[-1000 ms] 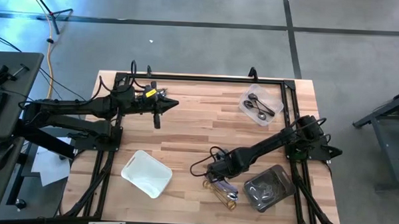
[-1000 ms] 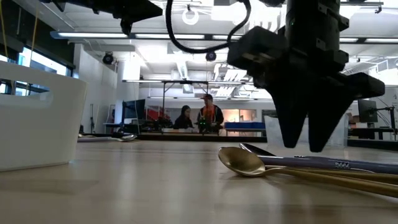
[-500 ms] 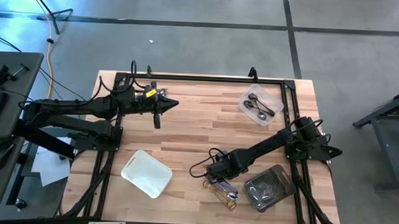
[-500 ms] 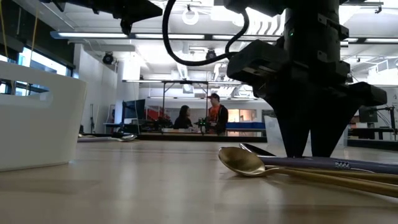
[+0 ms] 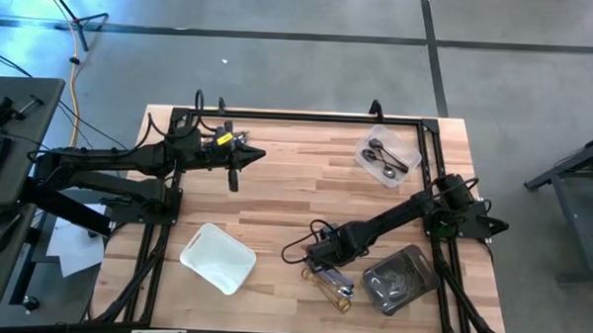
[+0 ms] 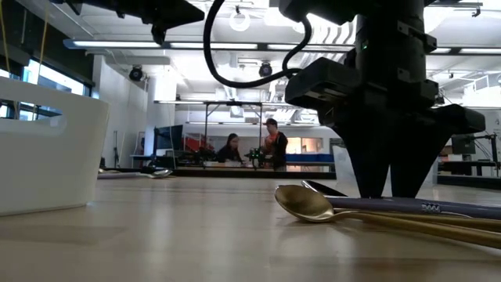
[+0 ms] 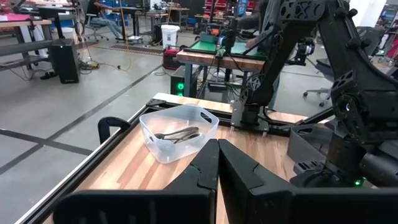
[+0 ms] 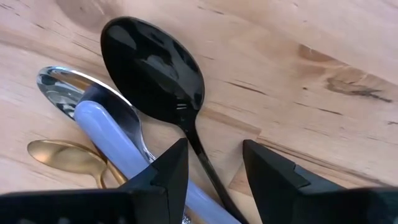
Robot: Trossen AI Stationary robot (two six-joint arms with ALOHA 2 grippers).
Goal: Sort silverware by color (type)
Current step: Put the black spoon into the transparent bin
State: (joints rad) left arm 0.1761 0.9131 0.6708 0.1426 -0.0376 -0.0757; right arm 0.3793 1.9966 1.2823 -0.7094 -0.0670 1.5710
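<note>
About five loose utensils lie bunched near the wooden table's [image 5: 296, 176] front edge, right of centre: one glossy black metal spoon [image 8: 155, 68], one shiny silver spoon [image 8: 65, 93] under a pale lilac handle [image 8: 118, 146], and two gold spoons [image 8: 65, 155]. Their long axes run roughly parallel, bowls at both ends of the bunch. The right gripper [image 8: 211, 158] is down at the table with its fingers parted, the black spoon's thin handle between them, not clamped. The left gripper [image 5: 239, 157] hangs above the back left part, fingers closed on nothing. Three plastic trays stand on the table: a white one [image 5: 217, 257], a clear one [image 5: 388, 158] with dark spoons, and a clear one [image 5: 399, 278] with silver pieces.
</note>
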